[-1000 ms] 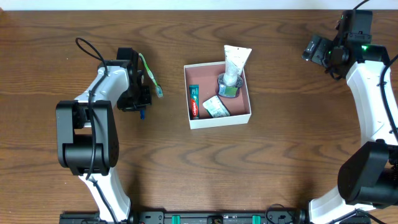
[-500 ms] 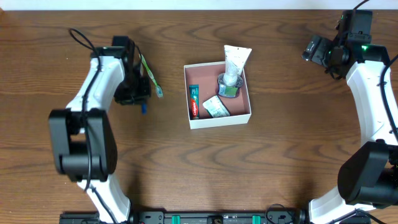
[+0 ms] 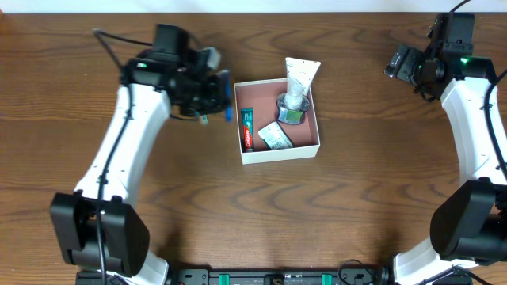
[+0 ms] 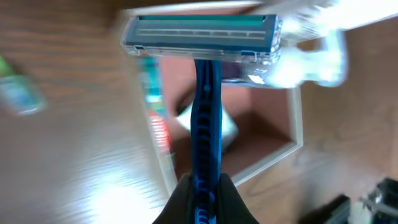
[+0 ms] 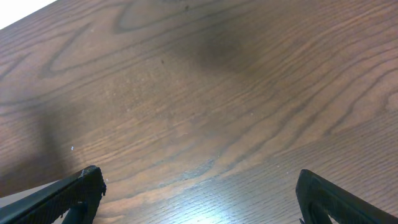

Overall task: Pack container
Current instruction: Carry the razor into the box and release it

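Note:
The container (image 3: 281,150) is a shallow white box with a pink-brown inside, at mid-table. It holds a red toothpaste tube (image 3: 247,129), a small sachet (image 3: 275,136) and a round grey item (image 3: 289,112). A white tube (image 3: 300,77) leans over its far rim. My left gripper (image 3: 217,100) is just left of the box. In the left wrist view it (image 4: 205,194) is shut on the handle of a blue razor (image 4: 203,37), whose head hangs over the box's left wall (image 4: 163,163). My right gripper (image 3: 405,63) is open and empty, far right; its wrist view (image 5: 205,199) shows only bare wood.
A green toothbrush lies on the table left of the box, mostly hidden under my left arm in the overhead view. A blurred green end (image 4: 17,93) shows in the left wrist view. The table (image 3: 333,214) is dark brown wood.
My left arm has swung right from the toothbrush area to the box's left side, carrying the razor. The right arm has not moved.

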`<state>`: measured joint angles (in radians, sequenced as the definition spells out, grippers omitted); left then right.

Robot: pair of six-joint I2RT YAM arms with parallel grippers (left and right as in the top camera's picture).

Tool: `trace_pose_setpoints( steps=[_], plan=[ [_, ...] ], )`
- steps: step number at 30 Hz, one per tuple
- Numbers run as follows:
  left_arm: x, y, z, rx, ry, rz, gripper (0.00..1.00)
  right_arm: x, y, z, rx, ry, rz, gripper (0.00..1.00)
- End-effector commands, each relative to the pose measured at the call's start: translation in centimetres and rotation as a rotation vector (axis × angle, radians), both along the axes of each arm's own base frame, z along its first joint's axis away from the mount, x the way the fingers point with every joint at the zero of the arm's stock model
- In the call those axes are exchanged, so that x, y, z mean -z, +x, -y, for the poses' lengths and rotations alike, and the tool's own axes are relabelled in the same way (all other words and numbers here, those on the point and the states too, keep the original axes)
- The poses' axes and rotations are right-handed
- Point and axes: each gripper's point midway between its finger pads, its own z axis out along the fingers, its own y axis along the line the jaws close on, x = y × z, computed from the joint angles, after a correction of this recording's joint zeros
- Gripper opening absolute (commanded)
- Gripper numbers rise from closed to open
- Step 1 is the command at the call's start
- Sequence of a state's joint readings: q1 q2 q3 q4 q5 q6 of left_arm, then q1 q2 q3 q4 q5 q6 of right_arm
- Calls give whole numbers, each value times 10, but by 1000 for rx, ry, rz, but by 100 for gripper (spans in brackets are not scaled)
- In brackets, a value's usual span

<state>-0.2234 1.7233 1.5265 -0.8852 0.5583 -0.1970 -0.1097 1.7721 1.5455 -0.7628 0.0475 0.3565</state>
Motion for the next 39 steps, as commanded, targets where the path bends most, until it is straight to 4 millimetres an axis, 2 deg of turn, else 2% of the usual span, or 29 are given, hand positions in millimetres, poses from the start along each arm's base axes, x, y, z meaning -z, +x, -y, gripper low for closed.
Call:
trace_pose_setpoints(
  steps=[1,3,7,14,21,26,28,30,32,35,39],
  plan=[
    [-5,-6,30,9,2,8,6,-4,2,-2,6,6,12,99],
    [1,-4,32,-39,80,24,6,-4,2,-2,6,6,11,99],
    [9,-1,24,-133,221,49,6,-4,2,-2,6,6,12,99],
    [22,4,16,-166,296,49,6,-4,2,-2,6,6,11,99],
    [54,7,28,-137,317,-4,7,-4,2,-2,6,6,12,99],
    [66,7,41,-110,322,-7,8,-4,2,-2,6,6,12,99],
    [67,8,41,-110,323,-7,17,-4,2,-2,6,6,11,99],
    [67,9,41,-111,322,-6,33,-4,2,-2,6,6,12,99],
    [67,10,38,-115,322,-6,40,-4,2,-2,6,6,11,99],
    [66,11,34,-125,323,-9,42,-4,2,-2,6,6,12,99],
    [55,16,24,-155,310,10,42,-4,2,-2,6,6,11,99]
  ],
)
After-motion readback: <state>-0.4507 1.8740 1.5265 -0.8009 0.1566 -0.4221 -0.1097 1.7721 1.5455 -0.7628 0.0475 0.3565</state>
